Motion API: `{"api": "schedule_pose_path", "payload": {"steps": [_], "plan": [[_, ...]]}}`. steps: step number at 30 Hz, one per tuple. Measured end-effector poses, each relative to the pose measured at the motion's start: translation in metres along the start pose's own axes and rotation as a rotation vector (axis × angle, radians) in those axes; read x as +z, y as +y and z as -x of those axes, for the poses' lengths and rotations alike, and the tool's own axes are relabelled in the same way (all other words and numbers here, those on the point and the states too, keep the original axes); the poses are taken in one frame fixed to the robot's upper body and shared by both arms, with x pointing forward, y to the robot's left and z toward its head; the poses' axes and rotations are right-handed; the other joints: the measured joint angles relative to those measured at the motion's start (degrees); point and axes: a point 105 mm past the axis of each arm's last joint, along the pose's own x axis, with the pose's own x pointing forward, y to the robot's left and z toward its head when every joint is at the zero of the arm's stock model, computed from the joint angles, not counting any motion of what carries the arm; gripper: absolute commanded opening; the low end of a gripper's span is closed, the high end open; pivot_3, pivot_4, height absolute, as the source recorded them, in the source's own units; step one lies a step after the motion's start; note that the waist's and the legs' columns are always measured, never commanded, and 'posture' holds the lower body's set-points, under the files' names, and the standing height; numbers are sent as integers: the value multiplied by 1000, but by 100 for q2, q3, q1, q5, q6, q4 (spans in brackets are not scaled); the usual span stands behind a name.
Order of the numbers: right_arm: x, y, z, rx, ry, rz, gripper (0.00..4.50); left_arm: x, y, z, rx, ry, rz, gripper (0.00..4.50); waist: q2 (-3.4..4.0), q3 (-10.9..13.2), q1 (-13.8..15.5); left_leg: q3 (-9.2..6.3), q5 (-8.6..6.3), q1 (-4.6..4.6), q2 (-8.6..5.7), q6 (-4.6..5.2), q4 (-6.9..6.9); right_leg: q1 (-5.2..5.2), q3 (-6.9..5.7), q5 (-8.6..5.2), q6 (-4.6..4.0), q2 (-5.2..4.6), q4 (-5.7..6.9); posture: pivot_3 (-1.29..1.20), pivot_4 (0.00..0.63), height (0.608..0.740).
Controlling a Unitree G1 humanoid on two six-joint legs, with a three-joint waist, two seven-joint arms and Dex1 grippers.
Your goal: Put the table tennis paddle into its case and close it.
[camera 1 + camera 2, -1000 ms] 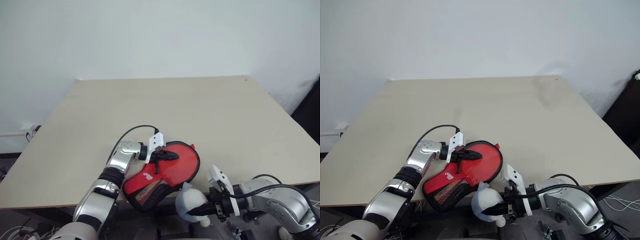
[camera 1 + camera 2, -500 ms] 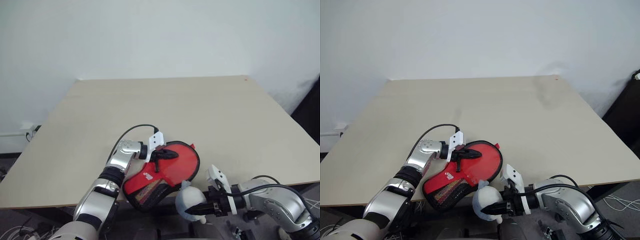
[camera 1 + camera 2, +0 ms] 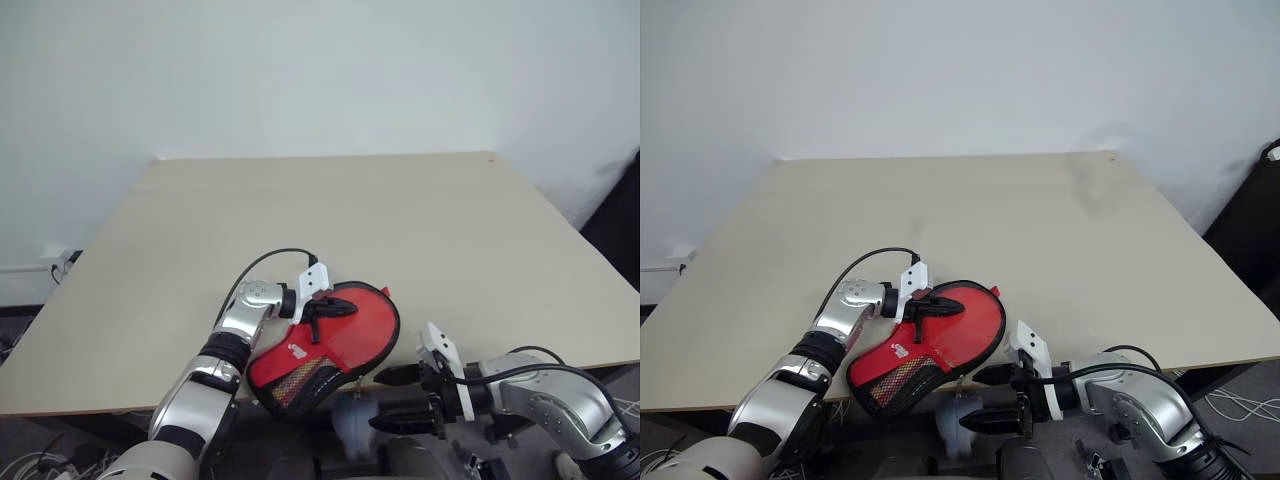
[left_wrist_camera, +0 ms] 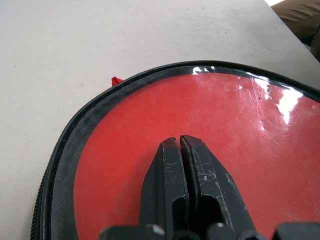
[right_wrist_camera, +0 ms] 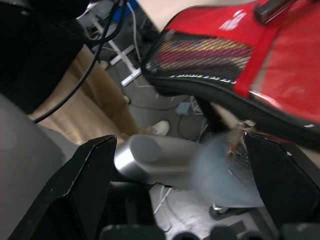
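Now: soft red case [image 3: 325,350] overhanging the near edge of the smooth beige table [image 3: 400,220].
Head views: left gripper [image 3: 345,311] pressed shut on its glossy red panel; right gripper [image 3: 385,399] spread wide beside a blurred pale fluffy ball [image 3: 955,430] below the edge. Left wrist: shiny film, black woven trim. Right wrist: black mesh panel [image 5: 205,52], white logo.

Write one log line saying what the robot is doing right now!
left gripper: shut, pressed on red zip paddle case | right gripper: open | whitish-blue fluffy ball: loose below table edge
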Motion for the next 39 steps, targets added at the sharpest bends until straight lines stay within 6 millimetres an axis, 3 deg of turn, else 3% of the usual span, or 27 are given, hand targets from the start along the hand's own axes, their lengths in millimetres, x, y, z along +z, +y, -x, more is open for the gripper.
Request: {"api": "schedule_pose_path", "payload": {"steps": [3, 9, 16, 18, 21, 26, 39], "plan": [[7, -13, 8, -75, -21, 8, 4428, 0, 1, 0, 4, -3, 3, 0, 1, 1, 9, -2, 0, -1, -1, 0, 0, -2, -4, 0, 0, 0, 0, 0, 0, 740], [45, -59, 36, -357, -170, -4, 4428, 2, 6, 3, 45, -32, 25, 0, 1, 3, 6, -8, 0, -11, 1, 0, -1, -17, -22, 0, 0, 0, -1, 0, 0, 740], [39, -101, 54, -544, -254, -273, 4428, 7, 11, 10, 81, -88, 68, 0, 10, 4, 6, -5, 14, -60, -6, 23, -8, -59, -20, 3, 1, 4, 19, 0, 0, 740], [35, -108, 54, -563, -249, -329, 4428, 12, 13, 11, 86, -103, 61, 0, 16, 0, 9, -1, 24, -119, -19, 36, -5, -123, 14, 18, 6, 20, 47, 0, 0, 740], [31, -112, 48, -556, -251, -375, 4428, 16, 15, 12, 94, -123, 64, 0, 15, 1, 10, -2, 4, -123, -36, 37, -11, -148, 33, 21, 13, 22, 102, 0, 0, 740], [39, -111, 40, -528, -265, -373, 4428, 18, 17, 16, 109, -125, 66, 0, 16, 0, 10, -10, 1, -150, -34, 45, -41, -184, 31, 13, 22, 29, 99, 0, 0, 740], [33, -97, 15, -460, -185, -356, 4428, 25, 25, 31, 149, -172, 111, 0, 15, 1, 6, -7, 2, -176, -35, 45, 0, -194, 32, 14, 20, 29, 107, 0, 0, 740]]}}
